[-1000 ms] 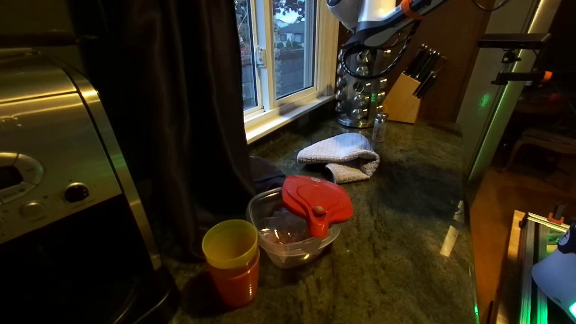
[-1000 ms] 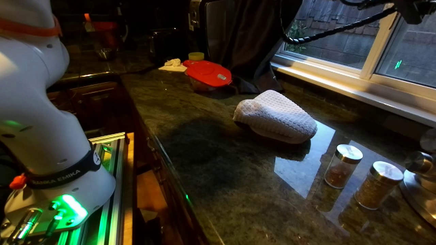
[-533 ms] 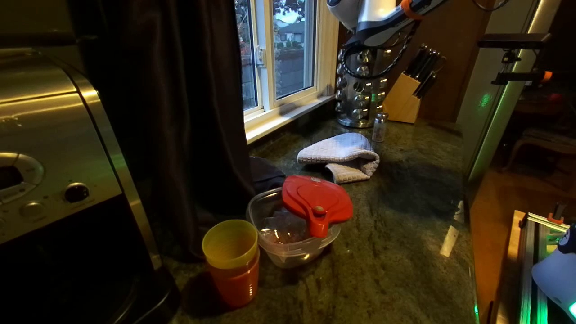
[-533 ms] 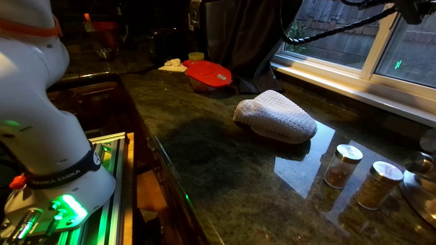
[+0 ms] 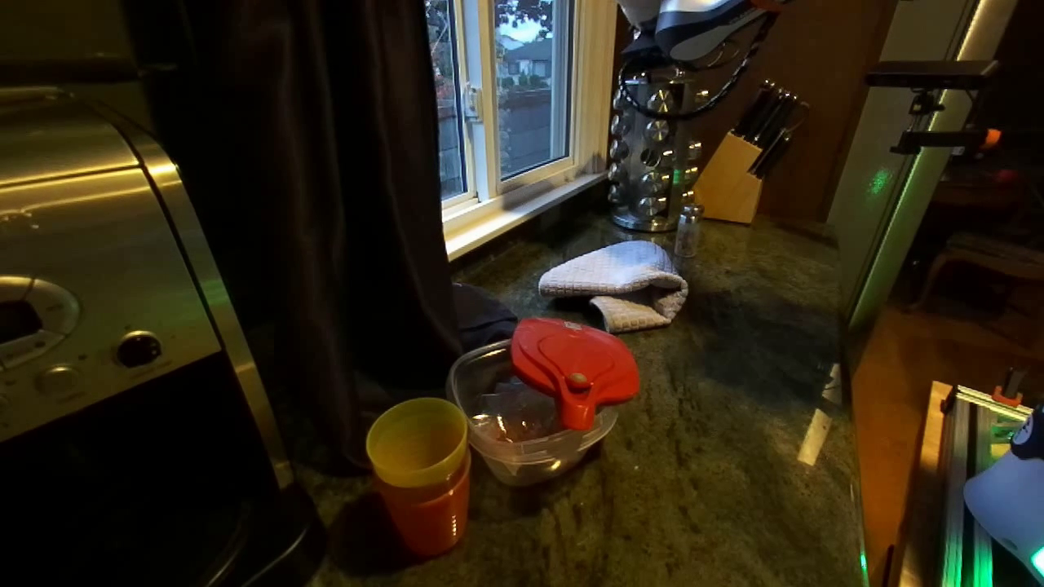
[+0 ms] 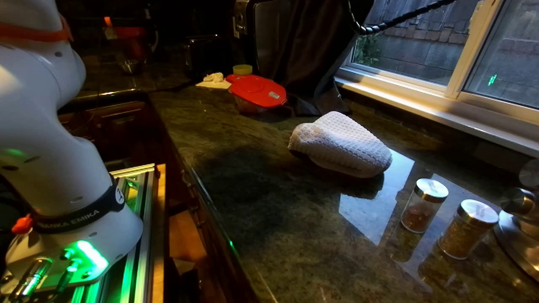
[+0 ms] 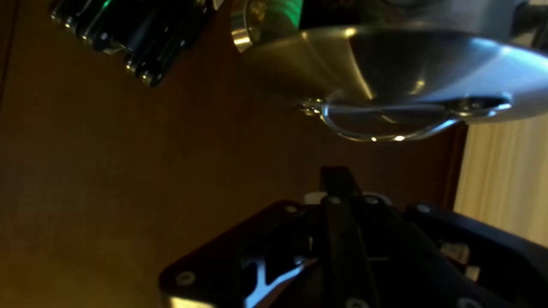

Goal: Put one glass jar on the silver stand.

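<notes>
Wrist view: gripper (image 7: 341,183) pointing toward silver stand (image 7: 376,60), fingers clenched; in exterior view, arm (image 5: 708,31) high above counter (image 5: 726,391).

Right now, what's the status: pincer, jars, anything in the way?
Pincer shut, nothing seen in it; silver stand ahead. Two glass jars upright on countertop, not yet racked. Towel apart from them, likely no obstacle.

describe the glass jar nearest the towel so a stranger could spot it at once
In an exterior view, find the window and, below it, the dark counter with a pale towel on it. The glass jar stands to the towel's lower right. It is reddish inside and only partly filled, whereas the neighbouring jar, farther from the towel, looks yellowish-brown and fuller.
</notes>
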